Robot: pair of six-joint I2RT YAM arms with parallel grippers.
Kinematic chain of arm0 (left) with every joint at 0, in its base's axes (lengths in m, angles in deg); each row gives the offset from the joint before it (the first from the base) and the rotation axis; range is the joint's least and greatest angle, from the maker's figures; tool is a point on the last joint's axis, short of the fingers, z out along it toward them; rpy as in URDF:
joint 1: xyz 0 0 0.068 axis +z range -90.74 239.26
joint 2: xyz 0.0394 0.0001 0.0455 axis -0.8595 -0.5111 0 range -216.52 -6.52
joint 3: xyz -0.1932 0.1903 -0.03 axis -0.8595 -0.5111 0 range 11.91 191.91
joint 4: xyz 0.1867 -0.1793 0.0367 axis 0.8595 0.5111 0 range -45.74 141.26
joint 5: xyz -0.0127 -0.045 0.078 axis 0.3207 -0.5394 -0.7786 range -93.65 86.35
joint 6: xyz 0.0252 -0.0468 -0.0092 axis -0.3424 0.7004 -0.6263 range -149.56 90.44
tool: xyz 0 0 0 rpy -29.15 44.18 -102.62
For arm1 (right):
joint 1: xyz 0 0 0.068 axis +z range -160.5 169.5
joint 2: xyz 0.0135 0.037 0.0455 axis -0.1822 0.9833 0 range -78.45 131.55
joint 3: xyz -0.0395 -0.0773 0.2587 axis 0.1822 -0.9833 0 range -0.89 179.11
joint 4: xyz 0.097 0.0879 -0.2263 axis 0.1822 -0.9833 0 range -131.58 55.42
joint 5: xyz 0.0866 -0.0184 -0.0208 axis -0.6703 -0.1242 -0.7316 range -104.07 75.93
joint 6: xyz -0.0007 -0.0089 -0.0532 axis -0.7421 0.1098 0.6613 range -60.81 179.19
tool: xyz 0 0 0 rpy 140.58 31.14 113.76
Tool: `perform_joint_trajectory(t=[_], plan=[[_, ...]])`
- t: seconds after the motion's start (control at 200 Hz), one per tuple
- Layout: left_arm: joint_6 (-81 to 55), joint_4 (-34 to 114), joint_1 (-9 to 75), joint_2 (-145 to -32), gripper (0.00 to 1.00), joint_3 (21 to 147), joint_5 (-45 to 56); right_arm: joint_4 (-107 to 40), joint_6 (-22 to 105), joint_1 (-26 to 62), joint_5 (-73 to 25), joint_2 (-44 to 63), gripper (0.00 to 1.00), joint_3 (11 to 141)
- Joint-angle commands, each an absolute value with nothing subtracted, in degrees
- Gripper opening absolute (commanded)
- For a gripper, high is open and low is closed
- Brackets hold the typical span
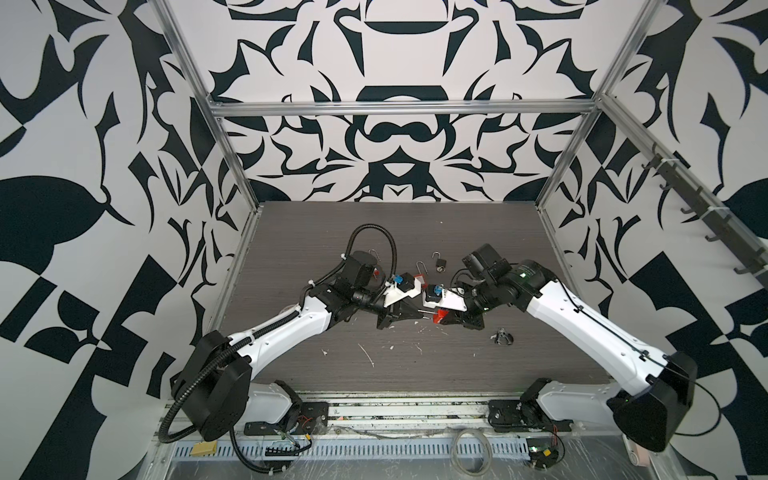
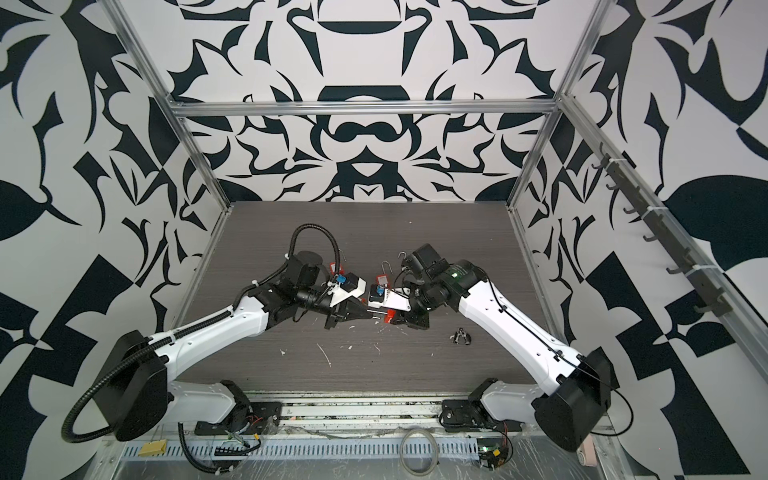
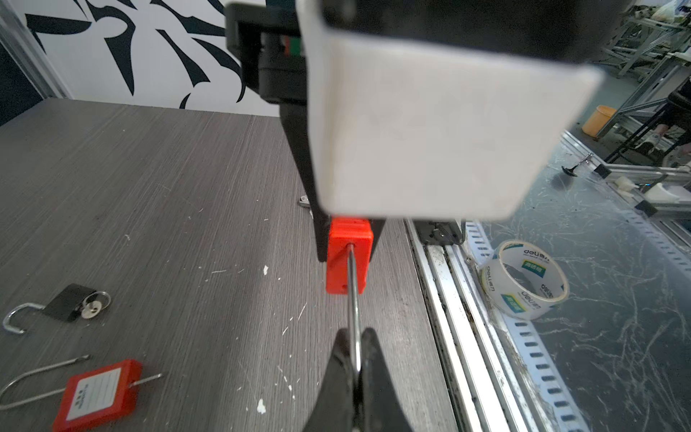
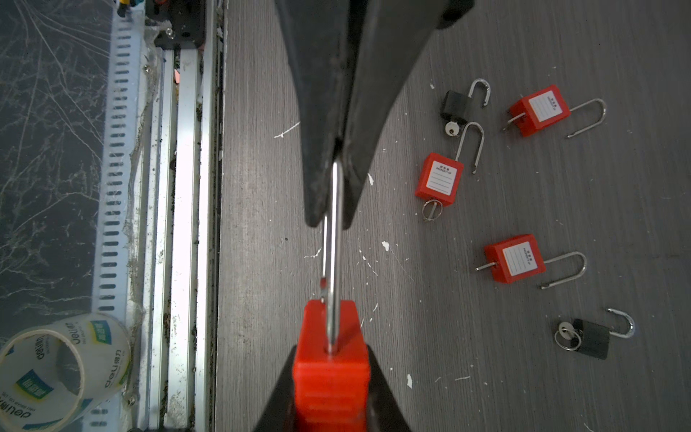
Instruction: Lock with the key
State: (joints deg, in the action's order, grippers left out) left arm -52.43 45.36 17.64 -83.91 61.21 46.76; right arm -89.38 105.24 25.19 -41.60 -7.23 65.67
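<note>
A red padlock (image 4: 331,359) hangs well above the table between the two arms. My right gripper (image 4: 331,349) is shut on its red body (image 3: 349,262). The steel shackle (image 4: 335,243) sticks out of the body, raised, toward my left gripper (image 3: 354,336), which is shut on the shackle's (image 3: 353,310) bend. In both top views the two grippers (image 1: 422,315) (image 2: 372,314) meet tip to tip at the table's middle, with the red body (image 1: 439,318) between them. This padlock's key is hidden; I see no key in either gripper.
Loose padlocks with open shackles lie behind the arms: red ones (image 4: 439,179) (image 4: 538,110) (image 4: 514,258) and black ones (image 4: 456,104) (image 4: 592,338) with keys (image 4: 568,333) in them. A tape roll (image 4: 63,370) sits off the table's front rail. A small black part (image 1: 503,336) lies at the right.
</note>
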Motion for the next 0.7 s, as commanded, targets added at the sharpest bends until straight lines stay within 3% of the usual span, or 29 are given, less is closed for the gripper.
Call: perform_joint_trajectory(t=[0.0,0.395,0.695], plan=[[-53.72,46.45,15.73,-84.90,0.00,62.28,47.83,-82.39,107.11,26.09,-54.72,-9.68,0.03,67.43],[-48.22,36.22,12.24,-85.42,0.00,60.29,45.42,-74.77,108.20,26.07,-51.61,-10.30,0.00,65.46],[-44.89,28.83,12.24,-86.78,0.00,56.95,46.09,-68.55,99.85,26.07,-58.28,-7.88,0.00,67.89]])
